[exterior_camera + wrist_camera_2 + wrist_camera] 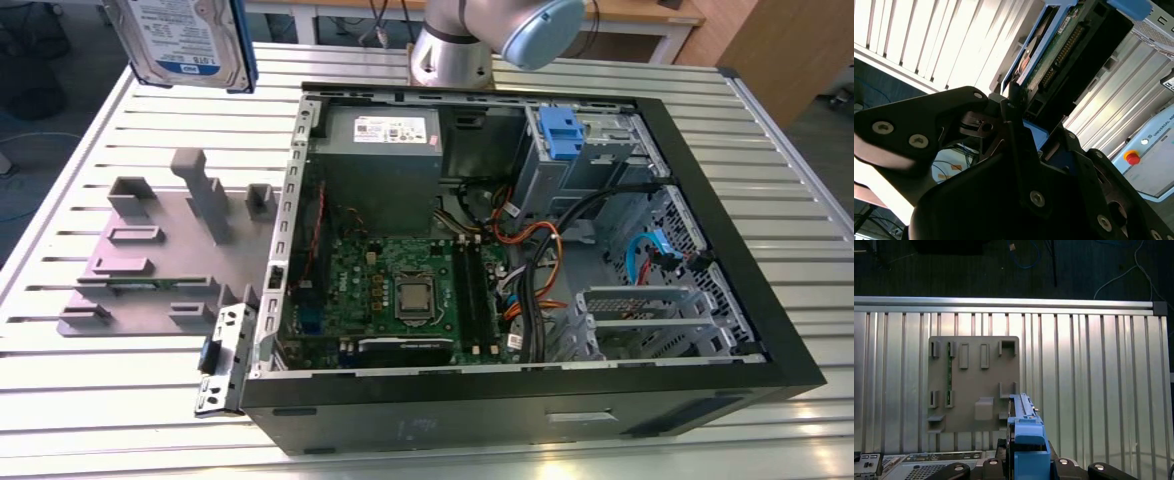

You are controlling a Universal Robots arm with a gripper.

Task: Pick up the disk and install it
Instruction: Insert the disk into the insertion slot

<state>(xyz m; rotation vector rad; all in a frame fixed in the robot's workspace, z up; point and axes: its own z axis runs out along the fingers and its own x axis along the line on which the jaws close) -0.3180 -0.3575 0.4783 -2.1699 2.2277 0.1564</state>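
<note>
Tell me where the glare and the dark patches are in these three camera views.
Exterior view: light glares off the ribbed table nearest the camera, while the computer case interior sits in shadow. Second wrist view: the table slats blow out white and the gripper holding the disk is nearly black. First wrist view: bright sheen across the slats, dark floor beyond.

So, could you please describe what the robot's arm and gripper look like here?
The arm is a silver-grey tube with a pale blue round joint cap. In the second wrist view, the gripper is matte black, built of flat linkage plates fastened with silver screws.
</note>
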